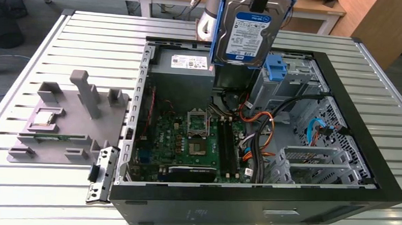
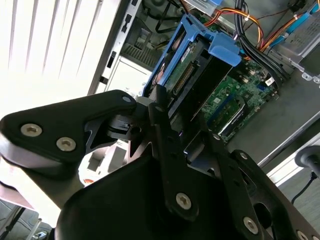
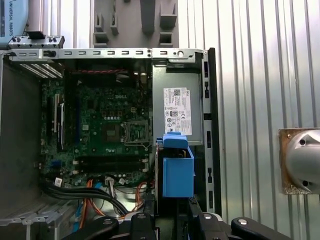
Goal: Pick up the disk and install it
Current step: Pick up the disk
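The hand (image 2: 187, 131) pinches the disk (image 1: 248, 36), held upright over the open case (image 1: 251, 206) on the table (image 1: 34, 191). Below it sit the power supply (image 1: 182, 66), a blue latch (image 1: 275, 69) and loose cables (image 1: 265, 120).

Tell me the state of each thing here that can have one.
disk: gripped, upright in the air above the computer case.
tool: shut on the disk.
computer case: lying on its side, side panel off, interior exposed.
power supply: seated in the case's corner.
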Controlling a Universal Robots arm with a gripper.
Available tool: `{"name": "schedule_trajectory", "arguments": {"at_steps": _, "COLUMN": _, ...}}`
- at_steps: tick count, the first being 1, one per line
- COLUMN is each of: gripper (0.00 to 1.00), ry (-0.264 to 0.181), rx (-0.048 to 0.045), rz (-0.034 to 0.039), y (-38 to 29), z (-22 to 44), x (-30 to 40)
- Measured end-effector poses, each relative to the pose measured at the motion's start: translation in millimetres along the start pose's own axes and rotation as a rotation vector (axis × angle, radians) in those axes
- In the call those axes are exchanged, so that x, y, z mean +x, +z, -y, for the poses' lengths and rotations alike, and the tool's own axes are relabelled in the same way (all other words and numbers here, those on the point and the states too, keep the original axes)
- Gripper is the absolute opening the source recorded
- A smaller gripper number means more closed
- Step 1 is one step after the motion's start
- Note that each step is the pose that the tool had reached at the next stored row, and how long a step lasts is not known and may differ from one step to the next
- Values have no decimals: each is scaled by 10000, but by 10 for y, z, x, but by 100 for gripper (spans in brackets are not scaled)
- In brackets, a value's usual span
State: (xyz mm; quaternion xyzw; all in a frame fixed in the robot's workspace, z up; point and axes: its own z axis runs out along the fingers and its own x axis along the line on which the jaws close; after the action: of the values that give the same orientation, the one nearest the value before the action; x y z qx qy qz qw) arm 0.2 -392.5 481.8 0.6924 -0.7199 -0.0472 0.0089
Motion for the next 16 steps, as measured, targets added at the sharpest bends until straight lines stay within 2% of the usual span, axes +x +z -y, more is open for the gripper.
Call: {"name": "schedule_trajectory", "arguments": {"at_steps": 16, "gripper": 35, "ry": 12, "rx": 0, "rz": 1, "y": -6, "z": 28, "x": 68}}
